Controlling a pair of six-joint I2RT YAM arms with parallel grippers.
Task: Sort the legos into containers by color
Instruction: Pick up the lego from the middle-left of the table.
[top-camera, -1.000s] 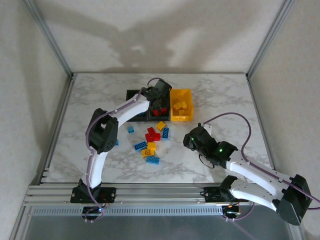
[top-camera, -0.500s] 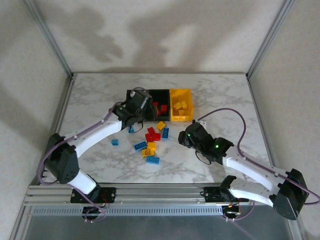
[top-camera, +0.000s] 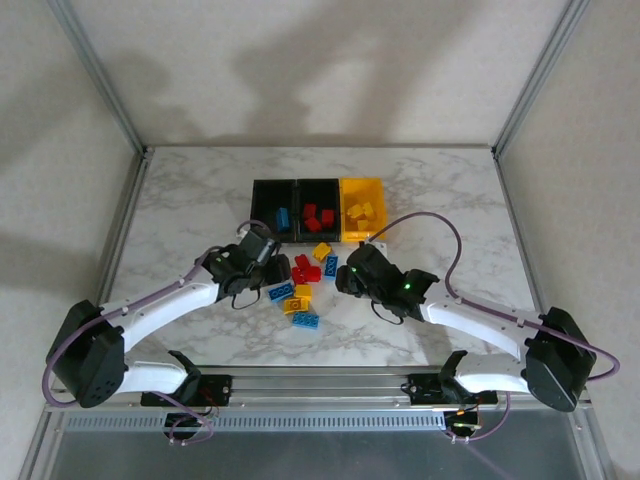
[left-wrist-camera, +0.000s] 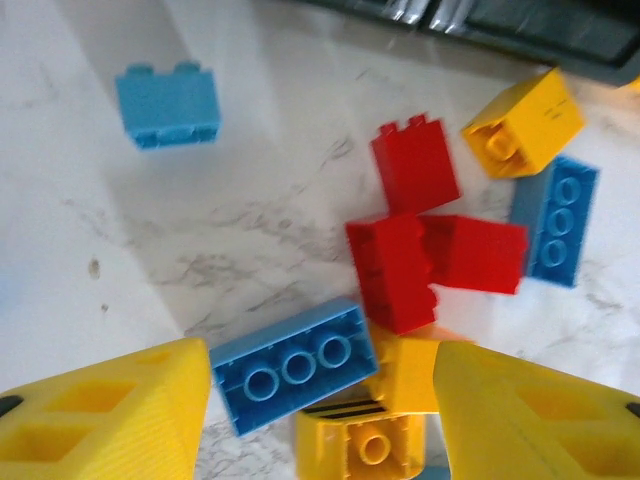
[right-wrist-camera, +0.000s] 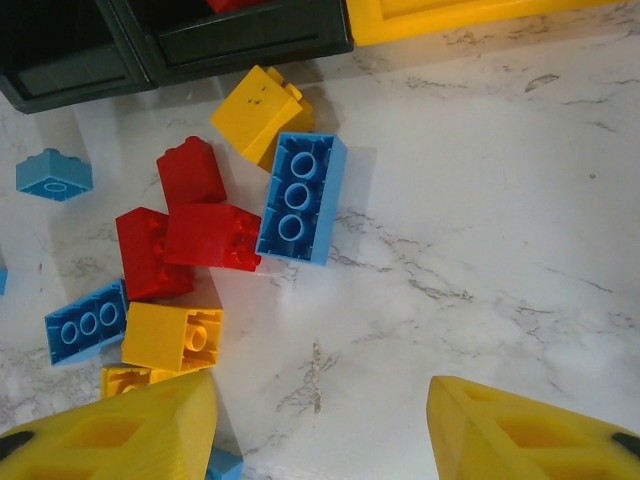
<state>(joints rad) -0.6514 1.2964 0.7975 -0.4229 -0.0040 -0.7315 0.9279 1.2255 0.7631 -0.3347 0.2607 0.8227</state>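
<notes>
Three joined bins stand at the back: a black bin (top-camera: 268, 193) holding a blue lego (top-camera: 283, 217), a black bin (top-camera: 318, 190) holding red legos (top-camera: 318, 217), and a yellow bin (top-camera: 362, 190) with yellow ones. Loose legos lie in a pile (top-camera: 305, 280) in front. My left gripper (top-camera: 272, 271) (left-wrist-camera: 320, 420) is open at the pile's left, with a blue brick (left-wrist-camera: 295, 365) and a yellow brick (left-wrist-camera: 365, 440) between its fingers. My right gripper (top-camera: 346, 276) (right-wrist-camera: 320, 430) is open over bare marble, right of the pile. Ahead of it lie a long blue brick (right-wrist-camera: 300, 198) and red bricks (right-wrist-camera: 210, 236).
A small light blue brick (left-wrist-camera: 167, 103) lies apart, left of the pile. Another blue brick (top-camera: 306, 320) sits at the pile's near side. Metal frame posts (top-camera: 100, 80) stand at the table's back corners. Bare marble (top-camera: 450, 230) stretches to the right.
My left gripper has pulled back from over the bins down to the pile's left side. My right gripper has moved left toward the pile.
</notes>
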